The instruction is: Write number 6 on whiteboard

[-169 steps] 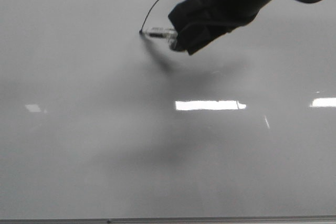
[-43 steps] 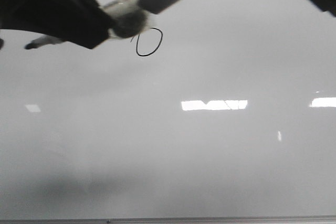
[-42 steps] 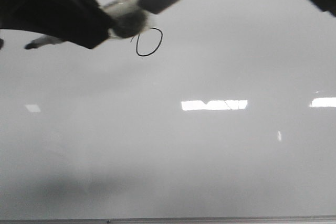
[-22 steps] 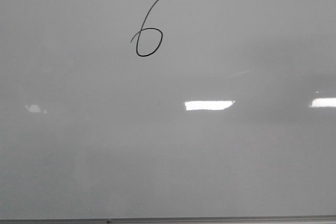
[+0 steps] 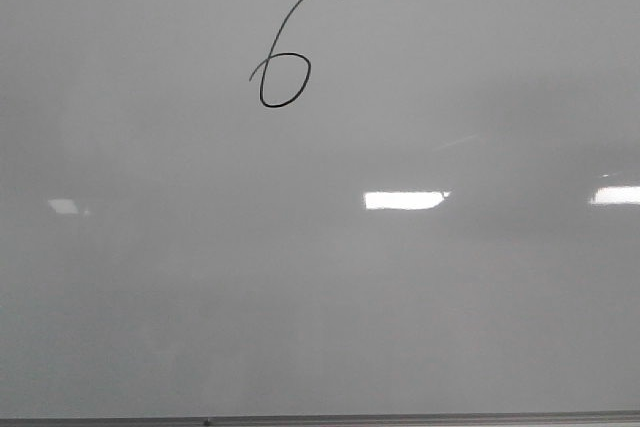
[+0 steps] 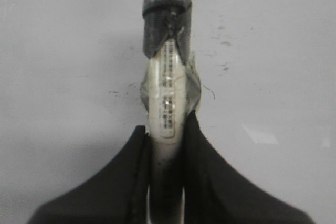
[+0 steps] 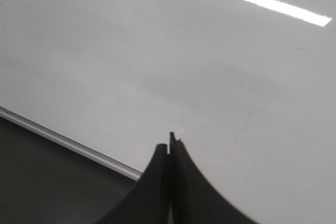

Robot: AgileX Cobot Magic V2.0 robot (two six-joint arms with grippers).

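Fingers [image 6: 167, 129] of our left arm pinch the stiff, light marker [image 6: 167, 77] mid-barrel, right fingers [image 7: 169, 148] pressed together empty, while the number 6 [image 5: 285, 57] sits finished high on the slippery whiteboard [image 5: 400, 297].

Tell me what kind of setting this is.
Probably a robot test bench rather than a classroom: a glossy whiteboard lies flat as the work surface, bearing a hand-drawn number 6, and the left gripper holds a taped marker. Ceiling lights reflect in it, so indoors.
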